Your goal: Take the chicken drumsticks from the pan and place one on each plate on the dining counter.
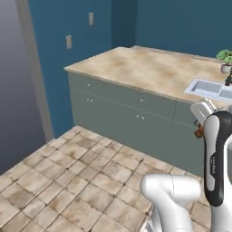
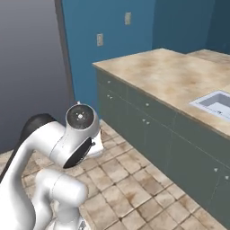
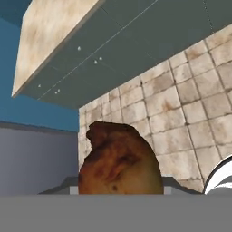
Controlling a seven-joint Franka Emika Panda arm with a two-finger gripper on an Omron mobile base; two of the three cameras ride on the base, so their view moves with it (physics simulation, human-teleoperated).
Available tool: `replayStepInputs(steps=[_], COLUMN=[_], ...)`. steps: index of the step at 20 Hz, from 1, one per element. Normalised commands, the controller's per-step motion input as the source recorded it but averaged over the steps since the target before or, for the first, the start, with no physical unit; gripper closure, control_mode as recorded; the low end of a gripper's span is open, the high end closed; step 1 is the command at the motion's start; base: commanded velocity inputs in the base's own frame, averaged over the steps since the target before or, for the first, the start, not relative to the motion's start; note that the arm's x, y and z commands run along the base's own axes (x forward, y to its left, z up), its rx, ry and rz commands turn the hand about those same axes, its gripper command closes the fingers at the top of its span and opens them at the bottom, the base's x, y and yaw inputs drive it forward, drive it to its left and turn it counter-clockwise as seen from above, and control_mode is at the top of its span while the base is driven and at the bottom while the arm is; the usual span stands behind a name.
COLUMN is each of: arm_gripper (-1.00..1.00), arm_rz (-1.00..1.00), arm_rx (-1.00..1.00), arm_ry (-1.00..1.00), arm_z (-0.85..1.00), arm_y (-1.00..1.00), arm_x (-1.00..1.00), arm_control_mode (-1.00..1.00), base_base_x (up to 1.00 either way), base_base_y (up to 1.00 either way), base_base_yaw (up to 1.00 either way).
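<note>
A browned orange-brown chicken drumstick (image 3: 120, 158) sits bulbous end up between my fingertips in the hand view. My gripper (image 3: 120, 190) is shut on it, and it hangs over the tiled floor. In the left base view the gripper (image 1: 200, 128) is at the right edge, in front of the cabinet fronts, with a bit of the drumstick (image 1: 198, 132) showing under the white hand. The pan, the plates and the dining counter are out of view.
A beige worktop (image 1: 149, 68) with a steel sink (image 1: 210, 88) and a potted plant (image 1: 225, 58) stands ahead on grey-green cabinets (image 1: 122, 108). Tiled floor (image 1: 68, 181) spreads to the left. Blue walls with sockets (image 1: 69, 41) stand behind.
</note>
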Motion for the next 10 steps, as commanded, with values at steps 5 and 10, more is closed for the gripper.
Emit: replayStepInputs(steps=[5,10], arm_gripper=[1.00,1.00], arm_rz=[0.00,0.00], arm_rx=[0.00,0.00], arm_ry=[0.00,0.00], arm_z=[0.00,0.00], arm_y=[0.00,0.00], arm_x=[0.00,0.00], arm_control_mode=[1.00,1.00], base_base_x=[0.00,-0.07], base_base_y=[-1.00,-1.00], base_base_yaw=[-0.46,-0.39])
